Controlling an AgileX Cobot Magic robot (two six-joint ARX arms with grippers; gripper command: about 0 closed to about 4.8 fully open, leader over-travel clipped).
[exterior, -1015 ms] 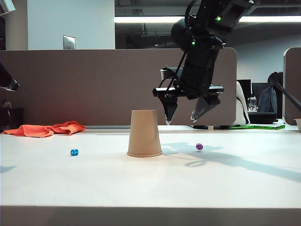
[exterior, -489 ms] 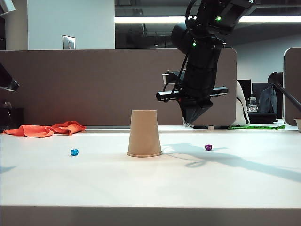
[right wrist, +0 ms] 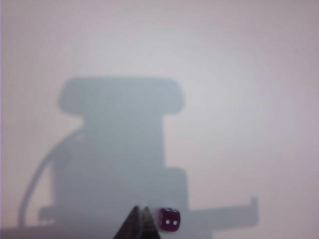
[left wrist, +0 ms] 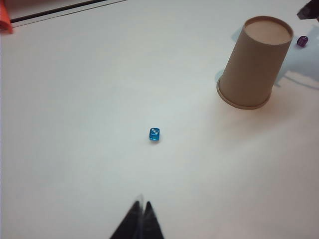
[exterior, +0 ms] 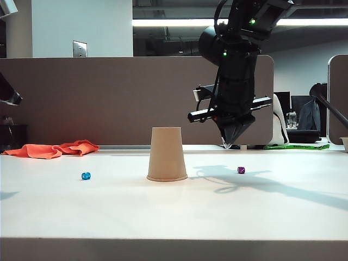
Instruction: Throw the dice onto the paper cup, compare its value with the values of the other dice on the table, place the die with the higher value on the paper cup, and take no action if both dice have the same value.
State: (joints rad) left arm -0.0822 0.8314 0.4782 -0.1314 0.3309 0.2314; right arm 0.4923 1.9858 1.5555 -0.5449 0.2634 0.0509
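R arm: matte black throughout, bulky rounded joint housing up top w/ small green LEDs, black cable looping down its side. Flat black crossbar sits above the right gripper (exterior: 229, 142); fingers taper to one dark wedge, pale at the tip. Left gripper (left wrist: 141, 221): same black tapered fingers, pressed together to a point. No markings or screws legible.

Office, cubicle partition (exterior: 109, 98), ceiling strip light (exterior: 168, 23)
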